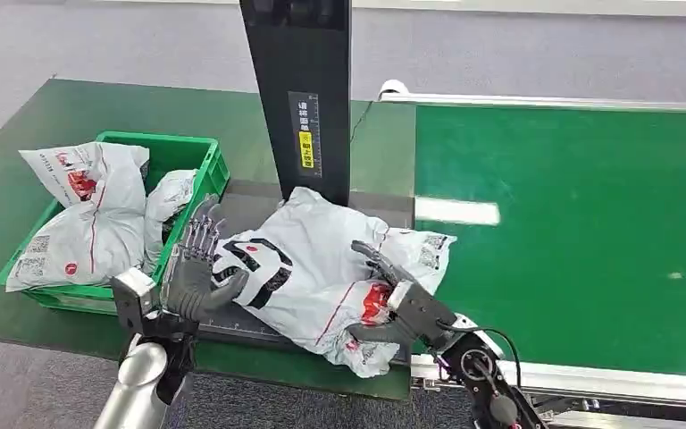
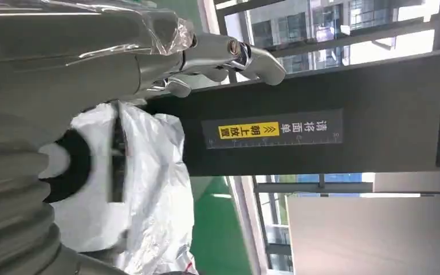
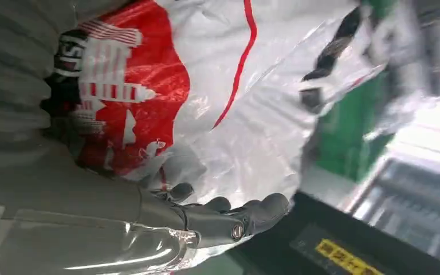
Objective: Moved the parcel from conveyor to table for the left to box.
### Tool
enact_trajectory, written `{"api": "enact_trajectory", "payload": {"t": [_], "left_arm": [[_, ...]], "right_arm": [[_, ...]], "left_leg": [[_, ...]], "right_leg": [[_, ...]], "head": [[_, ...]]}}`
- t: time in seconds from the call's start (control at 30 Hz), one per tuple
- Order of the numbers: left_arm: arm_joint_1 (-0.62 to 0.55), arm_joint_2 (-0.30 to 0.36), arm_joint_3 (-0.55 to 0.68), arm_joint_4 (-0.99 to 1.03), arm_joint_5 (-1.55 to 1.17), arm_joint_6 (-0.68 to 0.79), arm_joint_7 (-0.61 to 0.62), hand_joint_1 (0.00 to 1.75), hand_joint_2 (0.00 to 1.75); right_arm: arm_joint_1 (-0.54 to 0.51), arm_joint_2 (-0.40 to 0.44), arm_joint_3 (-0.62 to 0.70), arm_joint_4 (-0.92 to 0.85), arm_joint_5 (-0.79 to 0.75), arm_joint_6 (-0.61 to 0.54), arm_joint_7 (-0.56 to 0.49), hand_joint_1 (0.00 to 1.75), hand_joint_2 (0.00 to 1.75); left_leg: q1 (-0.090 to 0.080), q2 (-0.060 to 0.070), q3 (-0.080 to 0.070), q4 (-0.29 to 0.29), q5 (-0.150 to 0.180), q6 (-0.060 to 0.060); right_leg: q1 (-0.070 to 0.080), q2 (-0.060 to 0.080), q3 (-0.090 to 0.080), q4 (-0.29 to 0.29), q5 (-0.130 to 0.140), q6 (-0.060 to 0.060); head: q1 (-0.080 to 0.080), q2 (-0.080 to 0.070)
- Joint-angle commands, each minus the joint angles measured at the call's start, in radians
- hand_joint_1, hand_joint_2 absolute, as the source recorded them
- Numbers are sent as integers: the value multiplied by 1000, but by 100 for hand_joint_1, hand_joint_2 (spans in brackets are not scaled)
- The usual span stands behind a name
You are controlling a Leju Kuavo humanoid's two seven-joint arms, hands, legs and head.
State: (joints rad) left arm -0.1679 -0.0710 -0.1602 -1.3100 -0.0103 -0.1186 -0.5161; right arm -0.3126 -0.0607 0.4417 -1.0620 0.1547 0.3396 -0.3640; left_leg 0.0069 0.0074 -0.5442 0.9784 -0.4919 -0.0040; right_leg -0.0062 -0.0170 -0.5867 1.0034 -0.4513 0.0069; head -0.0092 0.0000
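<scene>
A green bin (image 1: pixel 198 154) of packed bags sits at the far left of the surface (image 1: pixel 18 179). The left robot hand (image 1: pixel 198 268), fingers spread and empty, touches the parcel's (image 1: pixel 313 259) left end. The parcel lies on the dark plate, long axis running left-right. The right robot hand (image 1: pixel 393 299) grips its right end.
</scene>
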Motion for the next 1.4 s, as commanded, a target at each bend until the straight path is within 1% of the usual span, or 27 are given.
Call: {"api": "enact_trajectory", "payload": {"t": [0.03, 0.17, 0.23, 0.5, 0.53, 0.57, 0.6, 0.63, 0.67, 0.73, 0.77, 0.83, 0.9, 0.97, 1.07, 1.1, 1.27, 1.3, 1.37, 1.4], "left_arm": [[37, 8, -9, -20, -1, 12, 0, 0, 175], [42, 4, -12, -24, -3, 13, 2, 0, 175], [45, 0, -13, -20, -6, 15, 2, 0, 175], [48, -4, -11, -20, -12, 17, 2, 0, 175], [48, -2, -17, -18, -24, 13, 5, 0, 175], [49, 2, -22, -17, -35, 7, 6, 0, 175], [44, 5, -27, -8, -47, -5, 9, 0, 175], [37, 4, -29, 3, -52, -9, 9, 0, 175], [35, 1, -28, 7, -58, -13, 7, 0, 175], [11, 11, -43, 26, -70, -24, 8, 0, 175], [-1, 13, -47, 37, -73, -26, 8, 0, 175], [-3, 12, -50, 36, -75, -27, 8, 0, 175], [11, 6, -50, 19, -75, -33, 8, 0, 175], [15, 6, -51, 14, -75, -34, 8, 0, 175], [9, -1, -54, 33, -16, -101, 16, 0, 175], [-5, -3, -63, 55, -20, -100, 16, 0, 175], [-11, -5, -66, 66, -23, -97, 14, 0, 175], [-16, -6, -67, 74, -26, -94, 13, 0, 175], [-32, -9, -77, 93, -63, -67, 10, 0, 175], [-48, -8, -92, 102, -121, -27, 17, 0, 175]], "right_arm": [[-33, 52, -110, -28, -68, -115, -34, 0, 175], [-14, 58, -131, -54, -84, -157, -35, 0, 175], [-3, 73, -157, -55, -112, -174, -43, 0, 175], [-4, 79, -162, -52, -121, -183, -47, 0, 175], [-14, 72, -143, -45, -69, -235, -25, 0, 175], [-29, 57, -101, -31, 21, -273, 19, 0, 175], [-48, 38, -54, 6, 89, -246, 132, 0, 175], [-45, 32, -38, 15, 129, -258, 121, 0, 175], [-40, 44, -50, 36, 131, -259, 132, 0, 175], [-50, 5, 37, 70, 272, -244, 201, 0, 175], [-58, -13, 76, 83, 340, -237, 218, 0, 175], [-59, -30, 97, 69, 446, -273, 181, 0, 175], [-49, -25, 46, 12, 443, -281, 154, 0, 175], [-48, -26, 40, -5, 443, -266, 160, 0, 175], [-42, -27, -2, -55, 401, -224, 118, 0, 175], [-44, -40, 1, -61, 397, -204, 108, 0, 175], [-41, -43, -2, -60, 395, -202, 107, 0, 175], [-44, -49, 15, -53, 411, -194, 101, 0, 175], [-47, -35, 4, -35, 395, -194, 76, 0, 175], [-46, -28, -4, -32, 385, -207, 60, 0, 175]], "left_leg": [[0, 2, 0, 0, 0, 0], [0, 1, 1, -1, 0, 0], [0, 0, 0, -1, 0, 0], [0, 0, 1, -1, 0, 0], [0, 0, 1, -1, 0, 0], [0, 0, 1, -1, 0, 0], [0, 1, 1, -1, 0, 0], [0, 1, 1, -1, 0, 0], [0, 1, 1, -1, 0, 0], [0, 1, 2, -1, 0, 0], [0, 1, 2, -2, 0, 0], [0, -1, 2, -2, 1, 0], [0, -1, 1, -1, 0, 0], [0, 0, 1, -1, 0, 0], [0, -1, 1, -1, 0, 0], [-1, -1, 0, 0, 0, 0], [0, -2, 1, -1, 1, 0], [0, -1, 0, -1, 1, 0], [0, -1, 1, -1, 1, 0], [0, -2, 1, -1, 1, 0]], "right_leg": [[0, 3, -1, 0, 0, 0], [0, 2, 0, 0, 0, 0], [0, 1, 0, 0, 0, 0], [0, 2, 1, -1, 0, 0], [0, 2, 1, -1, 0, 0], [0, 2, 1, -1, 0, 0], [0, 2, 1, -1, 0, 0], [0, 2, 0, -1, 0, 0], [0, 3, 1, -1, 1, 0], [0, 1, 1, -1, 0, 0], [0, 2, 2, -2, 1, 0], [0, 1, 2, -2, 1, 0], [0, 0, 1, -1, 0, 0], [0, 2, 0, -1, 0, 0], [0, 1, 1, -1, 0, 0], [-1, 0, 0, 0, 0, 0], [0, 0, 1, -1, 0, 0], [0, 0, 0, -1, 0, 0], [0, 1, 0, -1, 0, 0], [0, 0, 1, -1, 1, 0]], "head": [[0, 0], [0, 0], [0, 0], [0, 0], [0, 0], [0, 0], [0, 0], [0, 0], [0, 0], [0, 0], [0, 0], [0, 0], [0, 0], [0, 0], [0, 0], [0, 0], [0, 0], [0, 0], [0, 0], [0, 0]]}}
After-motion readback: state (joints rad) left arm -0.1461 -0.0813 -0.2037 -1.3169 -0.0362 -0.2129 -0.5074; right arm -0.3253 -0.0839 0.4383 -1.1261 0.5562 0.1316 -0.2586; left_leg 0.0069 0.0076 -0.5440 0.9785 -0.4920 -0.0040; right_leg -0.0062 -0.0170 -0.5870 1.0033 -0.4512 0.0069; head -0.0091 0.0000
